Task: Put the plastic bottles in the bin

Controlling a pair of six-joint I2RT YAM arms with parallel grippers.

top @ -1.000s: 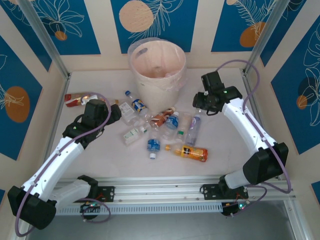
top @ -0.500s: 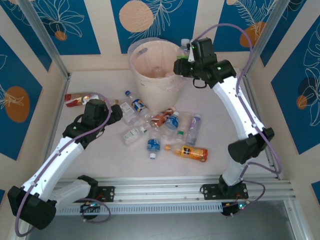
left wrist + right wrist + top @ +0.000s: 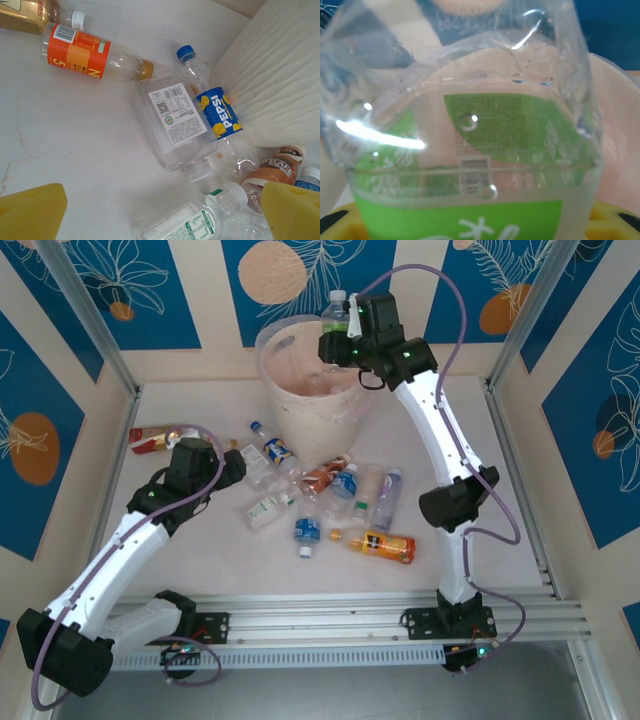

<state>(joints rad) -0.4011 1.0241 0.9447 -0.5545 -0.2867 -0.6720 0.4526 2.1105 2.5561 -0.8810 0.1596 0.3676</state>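
NEAR: left gripper (image 3: 161, 200), jaws spread wide, hovers over the loose plastic bottles (image 3: 345, 485) lying flat on the table (image 3: 250, 560); your left arm is nearer them | FAR: right gripper (image 3: 338, 337) pinches the green-labelled bottle (image 3: 485, 130) upright, cap up, above the bin (image 3: 290, 390) mouth, right of centre | NEXT: release straight down.
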